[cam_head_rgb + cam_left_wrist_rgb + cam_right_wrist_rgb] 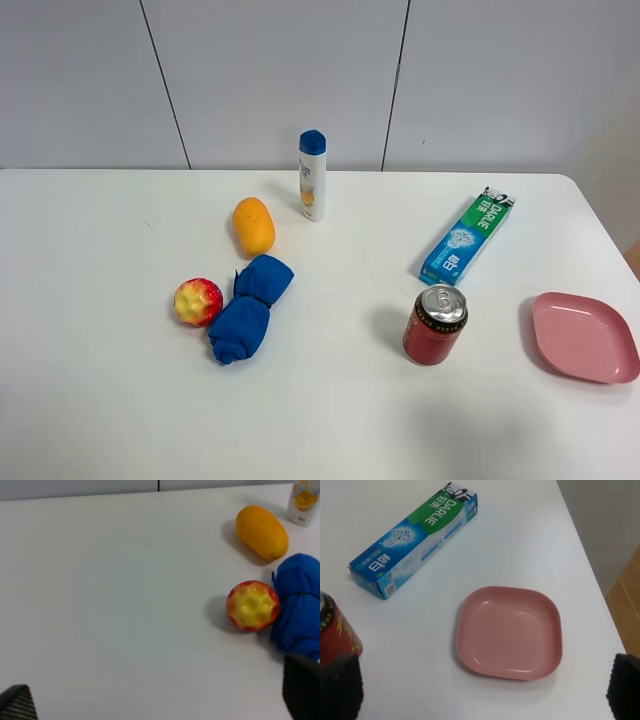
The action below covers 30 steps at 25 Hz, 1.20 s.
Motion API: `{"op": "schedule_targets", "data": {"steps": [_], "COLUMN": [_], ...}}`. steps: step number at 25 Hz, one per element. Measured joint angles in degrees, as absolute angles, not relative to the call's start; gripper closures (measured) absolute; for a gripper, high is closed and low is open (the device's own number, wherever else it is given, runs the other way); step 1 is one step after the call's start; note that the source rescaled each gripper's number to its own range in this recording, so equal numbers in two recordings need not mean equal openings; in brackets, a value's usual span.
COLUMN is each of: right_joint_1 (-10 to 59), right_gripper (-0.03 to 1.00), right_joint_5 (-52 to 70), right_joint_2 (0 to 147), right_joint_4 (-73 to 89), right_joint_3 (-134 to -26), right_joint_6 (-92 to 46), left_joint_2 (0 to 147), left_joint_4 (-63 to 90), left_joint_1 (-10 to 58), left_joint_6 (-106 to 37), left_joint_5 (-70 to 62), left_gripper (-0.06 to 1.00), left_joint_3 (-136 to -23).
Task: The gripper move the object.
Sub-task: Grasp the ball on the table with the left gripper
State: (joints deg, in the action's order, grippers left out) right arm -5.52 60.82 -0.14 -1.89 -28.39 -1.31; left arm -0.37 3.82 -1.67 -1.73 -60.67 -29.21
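**A:** Entry: the step in hand is the approach. The object (pixel 198 301) lies on the tabletop (pixel 100 400), on the left side of the high view. It is just beside the blue rolled cloth (pixel 250 308), and I cannot tell whether they touch. The mango (pixel 253 225) lies behind it, apart. Neither arm shows in the high view.

**B:** And the fingers?

**A:** On the left gripper (pixel 160 700), only the two tips show at the edges of the wrist view. They are spread wide with nothing between them. The right gripper (pixel 482 690) is the same, wide apart and empty, above the pink plate (pixel 510 632).

**B:** My judgement is that the left arm should take it, since the fruit is already in its wrist view.

**A:** Agreed. Centre over the fruit first, since it sits off to one side. Then turn the wrist so the closing line runs along the cloth's edge, not across it. That way both fingers come down on bare tabletop.

**B:** What are the risks?

**A:** The fruit is round, so a one-sided touch will likely roll it. Go low, close slowly at the widest part, and lift straight up before moving sideways. Snagging the cloth would drag it along.

**B:** Noted. The task names no destination.
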Motion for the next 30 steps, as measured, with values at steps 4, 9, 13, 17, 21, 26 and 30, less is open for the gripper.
{"op": "schedule_targets", "data": {"steps": [4,9,13,17,21,26,30], "right_joint_1": [-5.5,-5.5,-5.5,-5.5,-5.5,-5.5,-5.5], "right_gripper": [-0.03,-0.03,-0.03,-0.03,-0.03,-0.03,-0.03], "right_joint_5": [60.8,60.8,60.8,60.8,60.8,60.8,60.8], "right_joint_2": [-0.1,-0.1,-0.1,-0.1,-0.1,-0.1,-0.1], "right_joint_4": [-1.9,-1.9,-1.9,-1.9,-1.9,-1.9,-1.9], "right_joint_3": [-28.4,-28.4,-28.4,-28.4,-28.4,-28.4,-28.4], "right_joint_6": [-1.3,-1.3,-1.3,-1.3,-1.3,-1.3,-1.3], "left_joint_2": [-0.4,1.2,7.3,16.9,25.9,28.5,33.0], "left_joint_4": [3.8,4.1,5.1,5.7,5.3,5.3,8.7], "left_joint_1": [-1.7,-1.7,-1.7,-1.7,-1.7,-1.7,-1.7], "left_joint_6": [-1.5,-1.4,-1.4,-1.4,-1.3,-1.3,-1.5], "left_joint_5": [-60.7,-60.7,-60.6,-61.9,-63.9,-63.7,-65.1], "left_gripper": [-0.06,-0.06,-0.06,-0.06,-0.06,-0.06,-0.06], "left_joint_3": [-29.2,-29.2,-29.2,-32.1,-37.6,-41.3,-41.4]}}
